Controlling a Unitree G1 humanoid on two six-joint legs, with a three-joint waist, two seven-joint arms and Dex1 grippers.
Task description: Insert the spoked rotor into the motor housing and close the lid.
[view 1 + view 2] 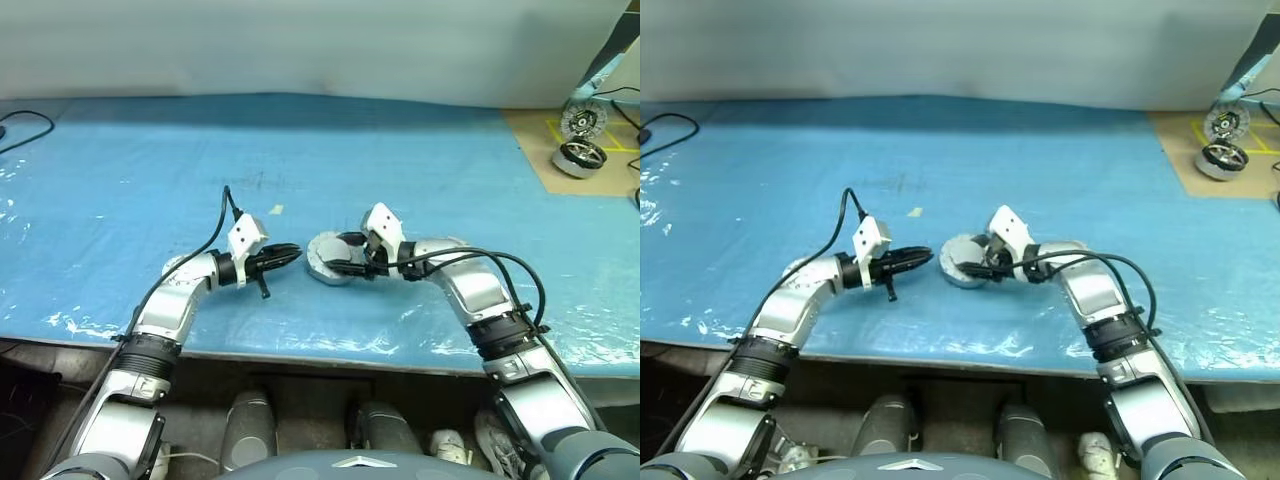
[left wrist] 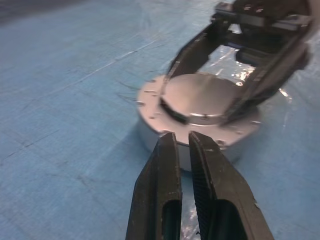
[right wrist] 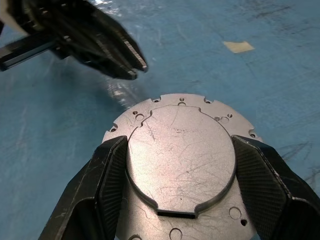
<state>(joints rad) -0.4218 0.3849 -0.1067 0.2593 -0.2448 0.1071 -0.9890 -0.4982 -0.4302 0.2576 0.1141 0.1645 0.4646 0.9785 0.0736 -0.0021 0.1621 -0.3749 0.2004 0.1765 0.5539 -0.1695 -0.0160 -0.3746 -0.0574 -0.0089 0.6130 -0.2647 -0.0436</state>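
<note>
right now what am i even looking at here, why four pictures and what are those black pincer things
It is a humanoid robot with two arms, each ending in a gripper of two black fingers. The two wide pictures come from cameras in its head, looking down over a blue table cover. The two close pictures come from cameras on its wrists.

The right gripper has its fingers spread around a raised round silver disc, seemingly the lid, on a round silver-grey motor housing that sits on the cover. Whether they press it I cannot tell. The left gripper is shut, holds nothing, and points at the housing's side. Two shiny wheel-like motors sit on a brown board at the far right.
</note>
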